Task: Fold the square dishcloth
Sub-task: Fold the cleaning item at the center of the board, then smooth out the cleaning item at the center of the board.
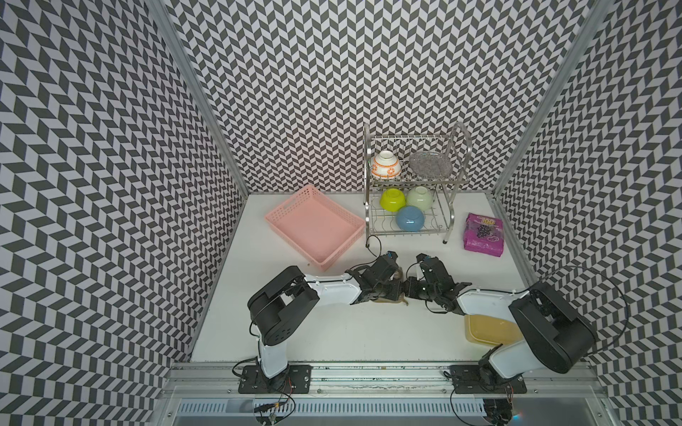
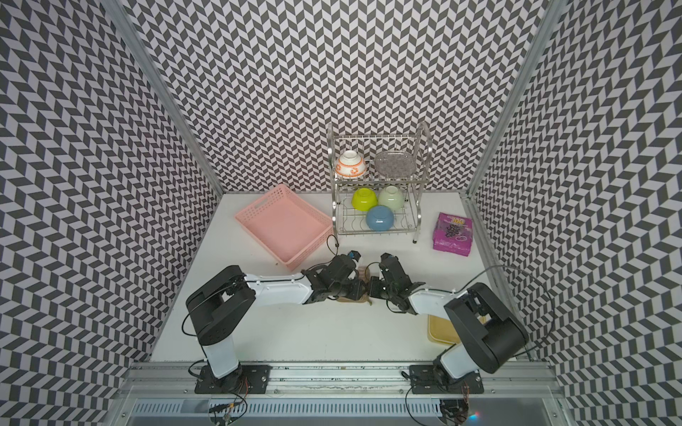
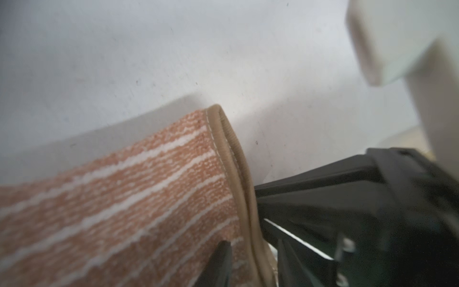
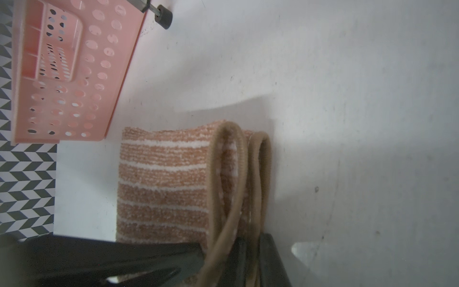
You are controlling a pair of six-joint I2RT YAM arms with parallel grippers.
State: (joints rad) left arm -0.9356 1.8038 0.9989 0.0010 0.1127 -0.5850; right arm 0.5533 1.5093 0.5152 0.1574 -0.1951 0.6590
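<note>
- Fingers (image 4: 273, 263) of your right gripper (image 4: 253, 251), in the right wrist view, are pinching the tan edging of the square dishcloth (image 4: 164, 184). The cloth is lying doubled over on the white table (image 4: 347, 99), its edge bulging in two loops. It is sitting near the pink basket (image 4: 62, 74) but apart from it.
- Looking through the left wrist view, you are seeing one dark fingertip (image 3: 221, 261) of your left gripper (image 3: 250, 268) resting on the striped cloth (image 3: 111, 211) just beside its edging. These fingers are standing apart.
- Looking at both top views, you are seeing the two grippers meeting nose to nose at mid-table, covering most of the cloth. Only a tan strip is showing (image 1: 391, 301) (image 2: 354, 299).
- Behind them, the basket (image 1: 313, 228), a dish rack (image 1: 417, 180) and a purple packet (image 1: 483, 234) are standing well apart from the cloth.
</note>
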